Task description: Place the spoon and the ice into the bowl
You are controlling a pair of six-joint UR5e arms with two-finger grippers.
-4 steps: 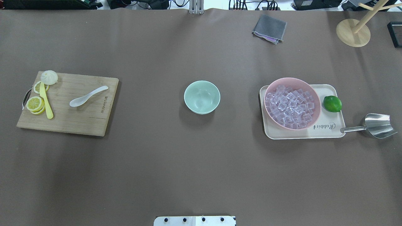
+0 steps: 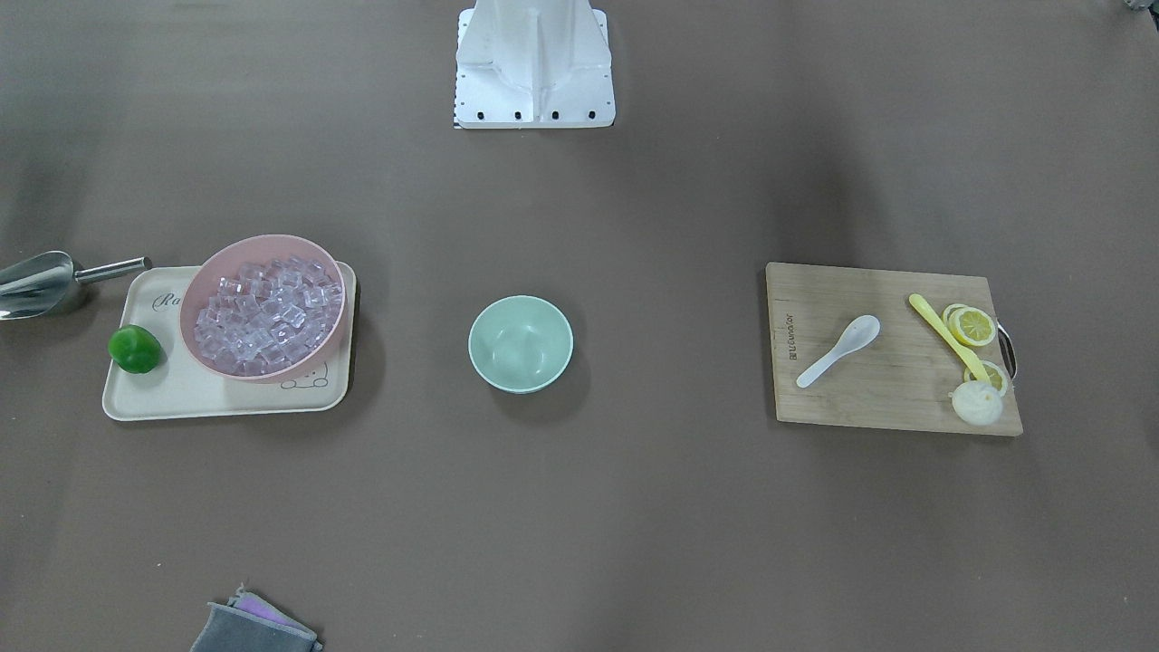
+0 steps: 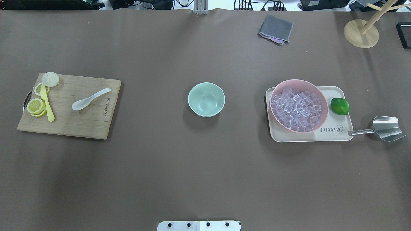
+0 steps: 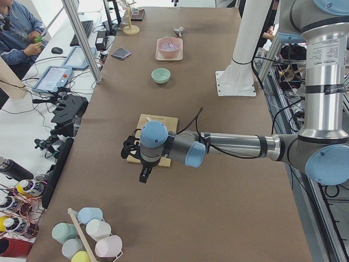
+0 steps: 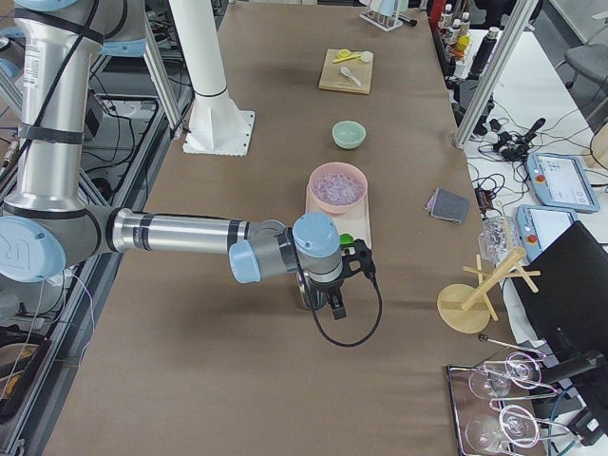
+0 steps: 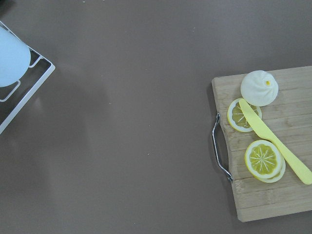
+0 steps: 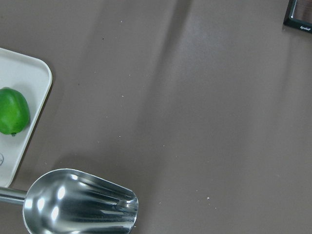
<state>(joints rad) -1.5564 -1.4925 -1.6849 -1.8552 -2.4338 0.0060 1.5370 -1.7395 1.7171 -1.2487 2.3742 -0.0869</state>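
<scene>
"Nearest the left-end camera: what's that arm up to?"

"That's the left gripper, low in the middle of that frame. It hangs over bare table just off the handle end of the cutting board. From this side angle I cannot tell whether its claw is wide or narrow."

"And the spoon?"

"The spoon lies flat on the board, at the left of the overhead frame. Its scoop is at lower left and its handle angles to upper right, apart from the lemon slices and the yellow utensil. My guess is it's set there for the left arm."

"Farther along?"

"The bowl sits empty at dead centre, probably so either arm can reach it."

"The ice?"

"Farther still, at the right of the overhead frame. The ice is heaped in a pink bowl on a cream tray, with a lime beside it. A steel scoop lies off the tray's lower right corner, handle toward the tray. The right gripper hangs close by that scoop, likely its tool for the ice, and I cannot tell its claw either."
</scene>
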